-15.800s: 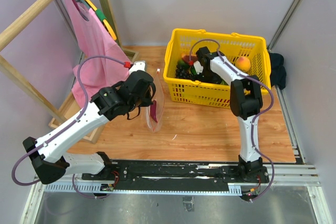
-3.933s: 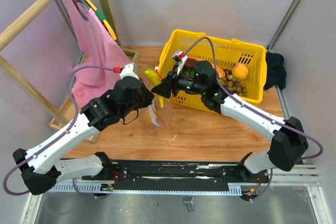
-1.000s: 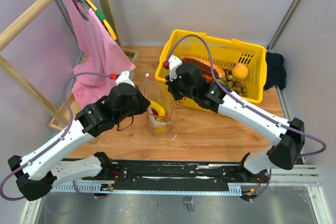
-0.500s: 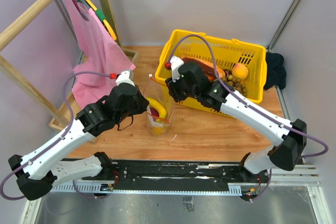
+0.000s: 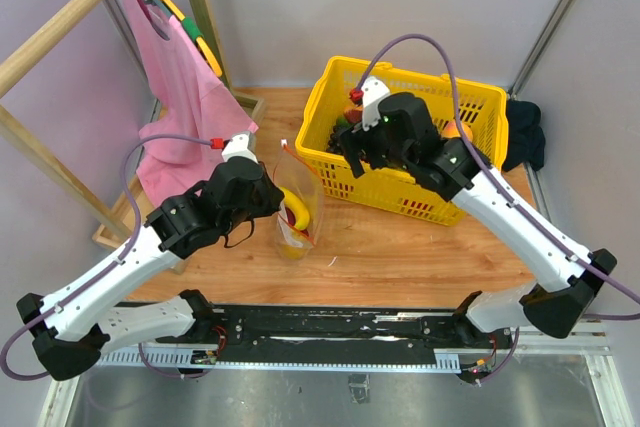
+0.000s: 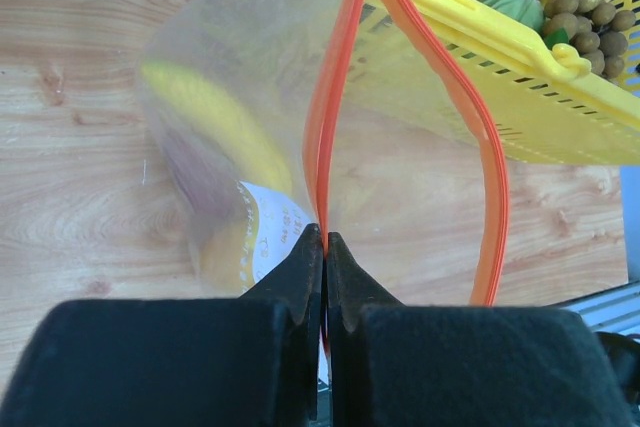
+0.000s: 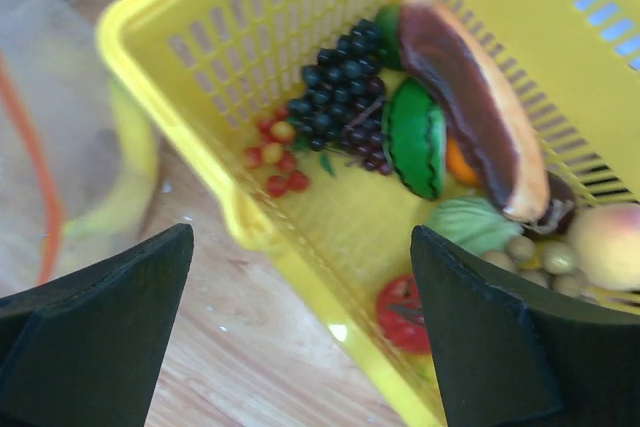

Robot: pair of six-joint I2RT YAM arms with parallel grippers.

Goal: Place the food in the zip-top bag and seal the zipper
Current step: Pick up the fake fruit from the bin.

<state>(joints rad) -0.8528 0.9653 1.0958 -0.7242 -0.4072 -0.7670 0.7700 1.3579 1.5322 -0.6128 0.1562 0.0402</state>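
The clear zip-top bag (image 5: 300, 209) stands on the wooden table, left of the yellow basket (image 5: 470, 97). A yellow banana-like piece (image 6: 210, 132) and a purplish blur lie inside it. My left gripper (image 6: 325, 239) is shut on the bag's red zipper strip (image 6: 330, 97) and holds the mouth open; it also shows in the top view (image 5: 277, 199). My right gripper (image 7: 300, 277) is open and empty above the basket's near left corner (image 5: 352, 143). In the basket lie a peach (image 7: 610, 242), tan balls (image 7: 535, 257) and a red tomato-like piece (image 7: 403, 312).
The basket also holds a dark grape bunch (image 7: 340, 87), a brown bread roll (image 7: 470, 117), a green melon slice (image 7: 415, 137) and small red berries (image 7: 275, 157). A wooden rack with pink cloth (image 5: 175, 77) stands at the left. A dark object (image 5: 528, 132) lies right of the basket.
My right gripper has drawn back from the bag's mouth, up and right, to above the basket. The left gripper still holds the zipper strip, and the bag barely moved.
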